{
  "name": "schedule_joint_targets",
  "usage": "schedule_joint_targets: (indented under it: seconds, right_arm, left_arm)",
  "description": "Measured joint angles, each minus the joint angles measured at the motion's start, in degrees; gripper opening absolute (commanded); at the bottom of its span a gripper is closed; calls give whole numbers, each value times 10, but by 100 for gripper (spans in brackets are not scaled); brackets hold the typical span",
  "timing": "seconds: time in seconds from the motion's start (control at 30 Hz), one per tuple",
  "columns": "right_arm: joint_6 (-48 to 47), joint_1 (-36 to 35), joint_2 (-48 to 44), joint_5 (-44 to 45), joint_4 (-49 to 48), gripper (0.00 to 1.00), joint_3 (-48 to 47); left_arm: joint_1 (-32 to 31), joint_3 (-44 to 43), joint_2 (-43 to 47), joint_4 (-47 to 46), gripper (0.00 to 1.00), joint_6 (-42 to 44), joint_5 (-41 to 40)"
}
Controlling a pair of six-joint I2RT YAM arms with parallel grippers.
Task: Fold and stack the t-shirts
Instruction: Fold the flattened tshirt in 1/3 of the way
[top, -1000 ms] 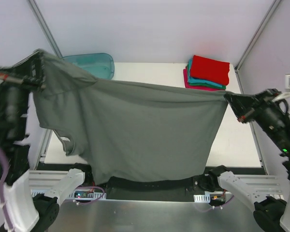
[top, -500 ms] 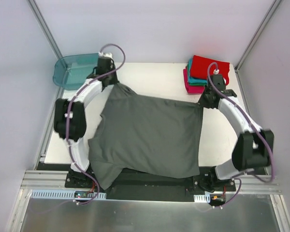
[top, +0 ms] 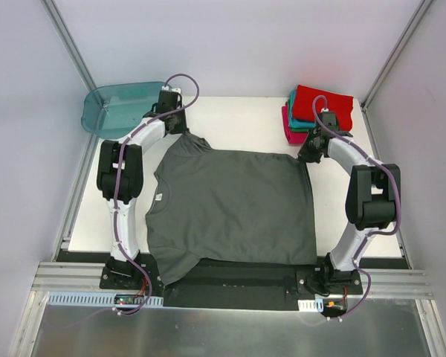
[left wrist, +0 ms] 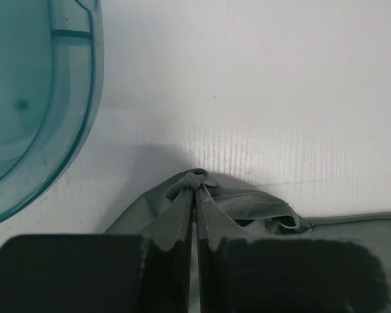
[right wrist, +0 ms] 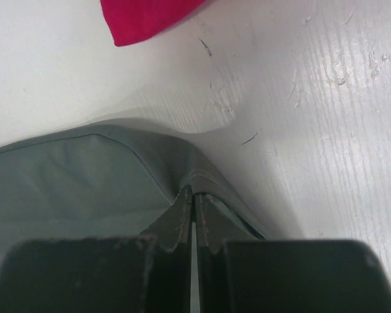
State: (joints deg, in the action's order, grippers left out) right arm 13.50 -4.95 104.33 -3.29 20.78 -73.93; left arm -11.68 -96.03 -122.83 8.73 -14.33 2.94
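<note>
At upper left of the top view, my left gripper (top: 181, 134) is a little above the table (top: 245, 115), fingers pinched together on a bunched corner of the dark grey t-shirt (top: 230, 204). Left wrist view confirms it: both fingertips meet with a small knot of grey cloth between them. Just beyond that grip, further up and left, sits the teal tub (top: 123, 108). It is close to the cloth but not touching it.

My right gripper (top: 306, 155) is at centre right, also clamped on the grey shirt, at its upper right corner. Right wrist view shows the hem folded into the closed tips, cloth flat on the table to the left of them.

The shirt lies spread between the two grips, mostly flat, with a few creases near the left grip. The neck label (top: 157, 197) is at the shirt's left edge. The bottom edge runs off the near table edge, over the black base rail.

The folded stack is at upper right, just above my right gripper: red t-shirt (top: 323, 106) on top, teal t-shirt (top: 303, 125) under it, and magenta-pink t-shirt (top: 297, 136) at the bottom.
</note>
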Motion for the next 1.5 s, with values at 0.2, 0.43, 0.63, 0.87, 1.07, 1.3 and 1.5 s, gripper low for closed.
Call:
schedule_joint_targets:
  seconds: [0.2, 0.43, 0.63, 0.87, 1.07, 1.3, 1.5]
  right_arm:
    - [0, 0, -17, -4, 1, 2, -1]
    - [-2, 0, -60, -24, 7, 1, 2]
    - [-5, 1, -97, -35, 17, 1, 29]
    - [-18, 5, -162, -40, 36, 1, 77]
    - [-28, 8, -209, -48, 41, 1, 102]
    - [-38, 18, -215, -54, 52, 1, 113]
    - [-42, 28, -216, -62, 54, 1, 119]
  left_arm:
    - [0, 13, 30, 12, 0, -15, 2]
    - [0, 99, 140, 26, 0, -35, 23]
    - [0, 199, 237, 40, 0, -75, 48]
    - [0, 308, 348, 85, 0, -123, 58]
    - [0, 377, 458, 118, 0, -170, 55]
    - [-13, 455, 558, 182, 0, -239, 33]
    - [-51, 484, 633, 220, 0, -290, 0]
